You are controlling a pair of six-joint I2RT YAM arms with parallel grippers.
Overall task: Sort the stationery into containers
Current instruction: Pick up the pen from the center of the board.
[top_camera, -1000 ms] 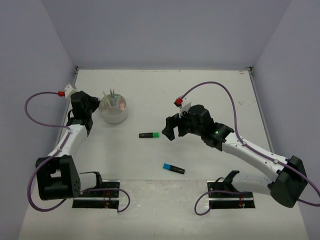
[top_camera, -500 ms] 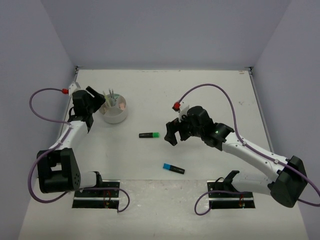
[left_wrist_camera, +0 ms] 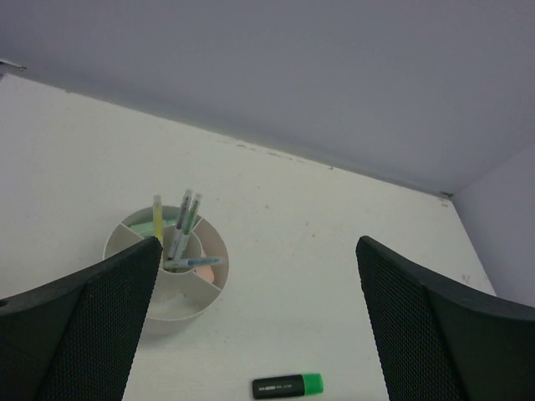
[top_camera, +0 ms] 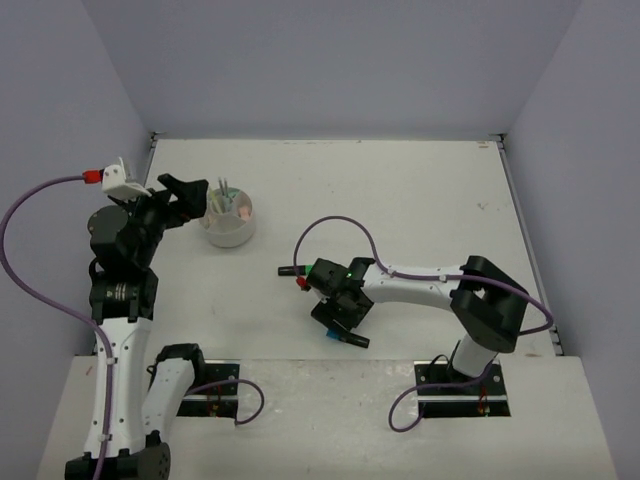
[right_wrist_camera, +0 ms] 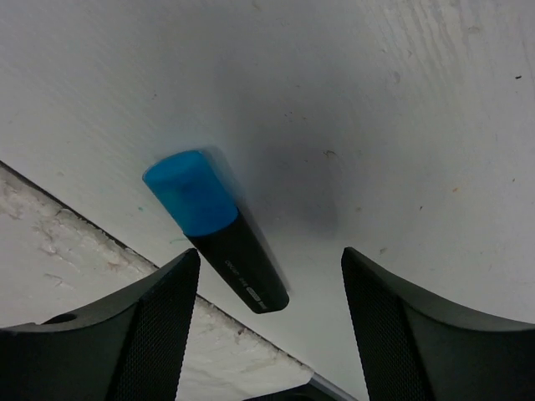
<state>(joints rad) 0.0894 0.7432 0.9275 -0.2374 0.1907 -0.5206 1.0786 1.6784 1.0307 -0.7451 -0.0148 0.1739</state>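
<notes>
Black blue-capped highlighter (right_wrist_camera: 213, 238) lies on the table between the right gripper's spread jaws, not clamped.
Right gripper (right_wrist_camera: 270, 255) hangs over it by the table's (left_wrist_camera: 334, 251) rough near edge, mesh-textured pads (right_wrist_camera: 159, 326) on either side of the barrel. Left gripper (left_wrist_camera: 257, 251) is raised beside the cup (left_wrist_camera: 125, 234), jaws wide apart, holding nothing. Cup is round, white, thin-walled and split into wedges: thin pens (left_wrist_camera: 180, 225) upright in the centre, pinkish eraser (left_wrist_camera: 203, 272) in one wedge. Green-capped highlighter (left_wrist_camera: 288, 385) lies flat on the matte table.

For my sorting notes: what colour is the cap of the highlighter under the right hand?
Blue cap, clearest in the right wrist view.
</notes>
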